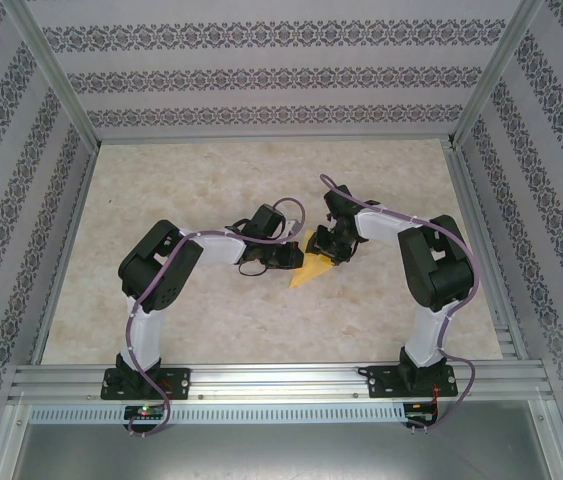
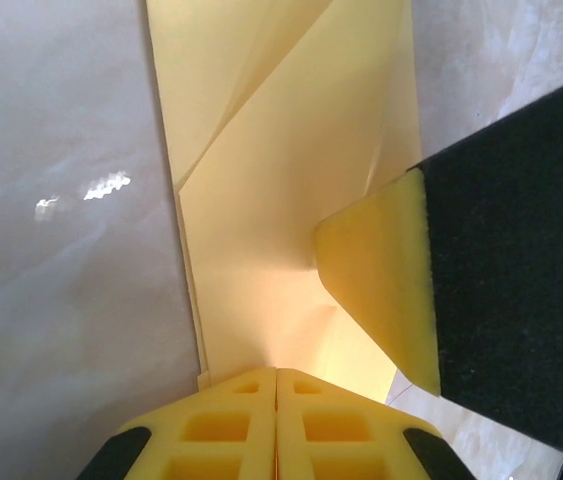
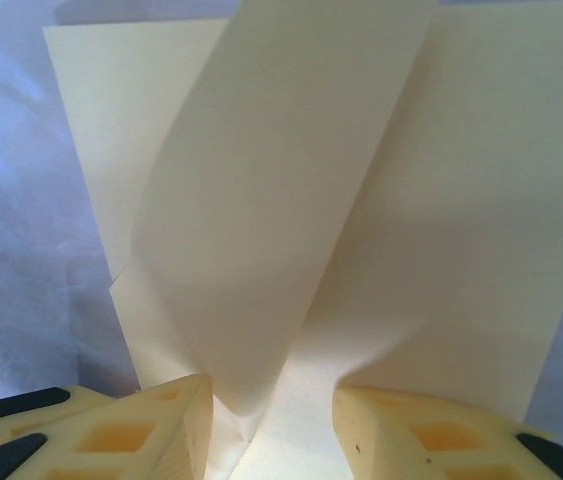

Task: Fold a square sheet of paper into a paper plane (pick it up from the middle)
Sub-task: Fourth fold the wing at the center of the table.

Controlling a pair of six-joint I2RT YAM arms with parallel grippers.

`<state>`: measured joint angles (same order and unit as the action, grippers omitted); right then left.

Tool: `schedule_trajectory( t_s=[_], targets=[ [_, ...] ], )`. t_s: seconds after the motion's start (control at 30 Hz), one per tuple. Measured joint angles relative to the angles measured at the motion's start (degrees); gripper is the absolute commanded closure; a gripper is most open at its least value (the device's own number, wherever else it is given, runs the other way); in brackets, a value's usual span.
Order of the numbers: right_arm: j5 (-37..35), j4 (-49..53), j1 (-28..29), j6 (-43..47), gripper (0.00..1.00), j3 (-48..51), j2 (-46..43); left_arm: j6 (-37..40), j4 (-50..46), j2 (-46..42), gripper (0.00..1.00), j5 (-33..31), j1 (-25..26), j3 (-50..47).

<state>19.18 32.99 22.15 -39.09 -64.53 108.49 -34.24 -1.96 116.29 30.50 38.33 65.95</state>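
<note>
Left gripper (image 1: 287,256), a black two-finger tool with yellow foam-like pads, reaches in from the left to the middle of the pale marbled worktop (image 1: 211,330). In the left wrist view its two pads are pressed flat together with no gap between them (image 2: 276,385), and their tips sit at the near end of a thin yellow-orange sheet of paper (image 2: 281,180), already partly folded. Whether a layer of it is caught between the tips cannot be told.

The right gripper (image 1: 333,246), of the same build, comes in from the right and meets the sheet of paper (image 1: 311,268) from the other side. Its jaws stand partly apart, neither wide nor narrow. In the right wrist view (image 3: 271,420) a loose flap (image 3: 271,200) of the paper rises in a soft curl between the two yellow fingers, and its lower end dips into the gap close to the left-hand finger. The rest of the sheet (image 3: 461,200) lies flat behind it. From the left wrist view, one yellow pad (image 2: 376,290) of the right gripper, backed in black, bears down on the flat paper just beside a diagonal crease.

The paper lies about midway between the near and far edges of the worktop, a little right of its centre, with one pointed corner aimed toward the near-left. The two grippers sit just beside each other over it.
</note>
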Motion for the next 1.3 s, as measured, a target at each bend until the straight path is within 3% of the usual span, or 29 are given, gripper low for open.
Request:
schedule_trajectory(
  t_s=[0.93,1.17,1.3],
  targets=[
    [-0.26,-2.25,0.20,0.33,0.59,1.73,-3.48,3.04,-5.20,0.61,1.00,-0.63,0.00,2.40],
    [0.81,-7.39,-0.17,1.38,0.79,3.91,-11.02,4.87,-6.88,0.96,1.00,-0.42,0.00,3.48],
    [2.75,-11.26,-0.15,1.25,0.90,5.46,-10.86,5.62,-7.41,1.16,1.00,-0.33,0.00,3.87]
  ],
)
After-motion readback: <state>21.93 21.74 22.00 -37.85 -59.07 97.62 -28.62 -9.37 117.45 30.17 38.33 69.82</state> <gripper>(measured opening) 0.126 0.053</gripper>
